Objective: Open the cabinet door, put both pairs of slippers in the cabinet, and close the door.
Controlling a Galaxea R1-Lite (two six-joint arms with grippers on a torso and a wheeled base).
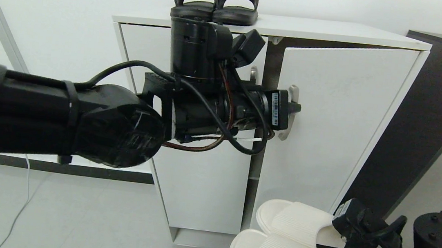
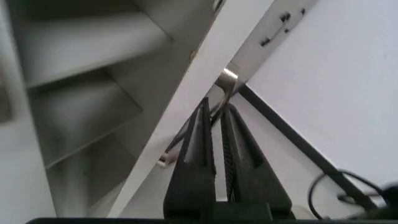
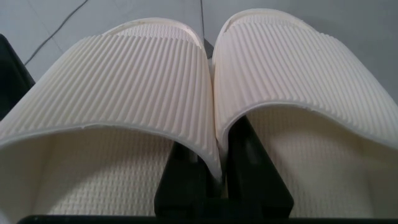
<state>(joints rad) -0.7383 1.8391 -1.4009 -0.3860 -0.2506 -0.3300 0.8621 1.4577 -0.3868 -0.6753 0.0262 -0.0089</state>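
- The white cabinet's right-hand door [image 1: 336,123] stands slightly ajar, with a dark gap between it and the left-hand door [image 1: 198,179]. The left wrist view looks past its edge at bare white shelves [image 2: 81,93] inside. I judge the opening step begun, though the gap looks too narrow for slippers to pass.
- The curved silver metal handle [image 1: 292,92] on that door is clenched by the left claw [image 1: 296,107], which meets it side-on. In the left wrist view its black fingers [image 2: 200,134] lie almost together with the handle [image 2: 227,79] threaded between them. That grip suits drawing the door round on its hinge.
- The pair of white ribbed slippers [image 1: 287,233] hangs low above the floor, just in front of the ajar door's lower corner, grasped by the right claw [image 1: 334,238].
- The right wrist view shows that claw [image 3: 217,174] pinching the two inner strap edges [image 3: 211,124] together, so both shoes can travel as one. Held this close to the door, they may sit in the path of its swing.
- The pair of black slide slippers [image 1: 215,2] rests side by side on the cabinet's white top [image 1: 337,31], above the left-hand door. It is not yet stowed.
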